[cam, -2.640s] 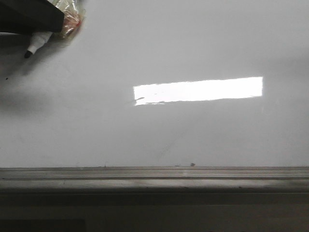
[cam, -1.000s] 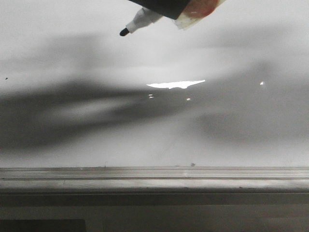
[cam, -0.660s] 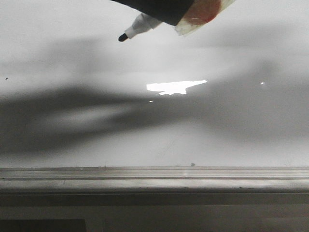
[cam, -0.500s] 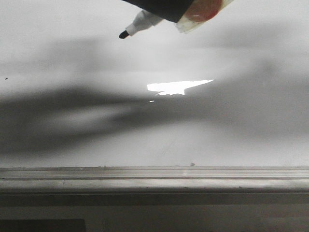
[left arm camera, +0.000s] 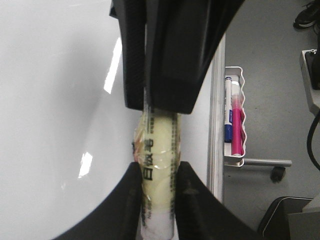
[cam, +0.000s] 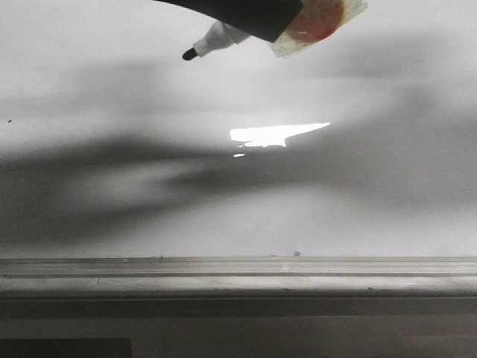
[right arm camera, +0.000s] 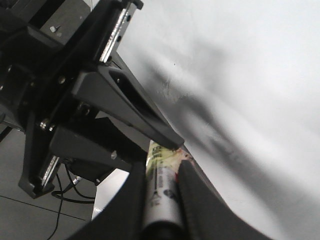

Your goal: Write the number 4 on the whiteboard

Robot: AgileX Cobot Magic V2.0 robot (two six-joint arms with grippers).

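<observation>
Surface: whiteboard [cam: 350, 216], glossy white-grey, standing upright; grey metal rail [cam: 238, 272] along its bottom edge.
Light on surface: bright glare patch [cam: 272, 134] mid-board, broad arm shadows either side of it.
Stray mark: tiny black speck [cam: 10, 121] far out to the side of the pen tip; not a stroke.
Marker pen [cam: 216, 37]: white barrel, black tip, tilted, tip in front of the upper part of the board; whether it touches cannot be told.
Left gripper [left arm camera: 157, 172]: fingers clamped on the taped, yellowish barrel of the pen.
Right gripper [right arm camera: 161, 172]: fingers closed about the same pen from the other end; left gripper body directly ahead of it.
Pen tray [left arm camera: 234, 120]: beyond the board's edge, past the left gripper, holding a blue and a pink marker.
Number 4: not on the board; no slant, crossbar or stem visible in any view.
Progress, judged: pen secured and brought to the writing area; all strokes remain to be drawn.
</observation>
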